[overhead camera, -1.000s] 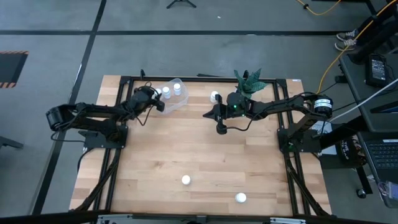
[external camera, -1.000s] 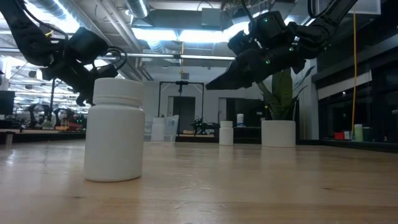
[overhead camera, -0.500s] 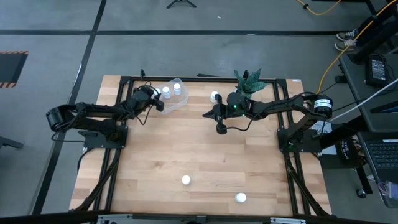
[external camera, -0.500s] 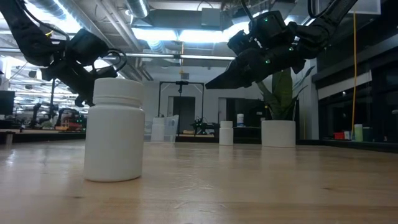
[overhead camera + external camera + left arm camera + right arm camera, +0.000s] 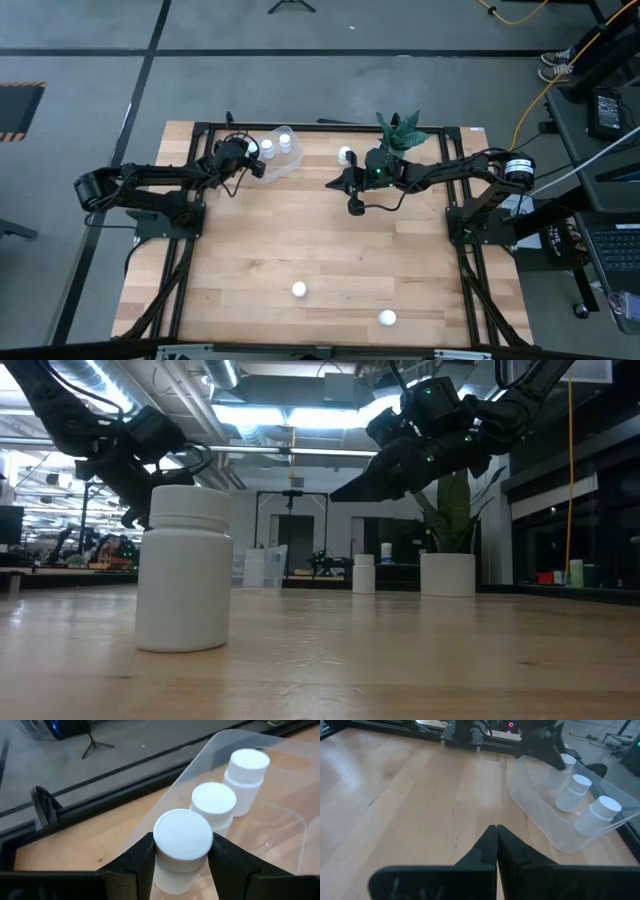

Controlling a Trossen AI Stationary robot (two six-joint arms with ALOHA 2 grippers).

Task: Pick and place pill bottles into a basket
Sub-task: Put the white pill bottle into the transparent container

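The clear basket [image 5: 278,158] stands at the table's far left with two white pill bottles [image 5: 214,802] [image 5: 246,766] upright inside it. My left gripper [image 5: 182,851] is at the basket's left end, shut on a third pill bottle [image 5: 182,837]. Over the far middle of the table my right gripper [image 5: 331,184] hovers shut and empty, pointing toward the basket [image 5: 555,815]. Another bottle [image 5: 345,155] stands on the table beside the plant. Two more [image 5: 298,290] [image 5: 387,318] stand near the table's front edge. My left gripper pinches the bottle between its two fingers, on opposite sides of the body just under the cap [image 5: 159,862]. The fingers slant down from the table's left side. The bottle stays upright inside the basket's end; its foot is hidden, so whether it rests on the basket's floor does not show.
A white pot with a green plant [image 5: 400,132] stands at the far edge, close behind my right arm. Black frame rails [image 5: 200,128] run along the table's far edge and sides. Bare wood lies between the basket and the two near bottles.
My left gripper has tipped a little at the basket's end and has kept its hold on the bottle. The bottle and the basket stay where they were.
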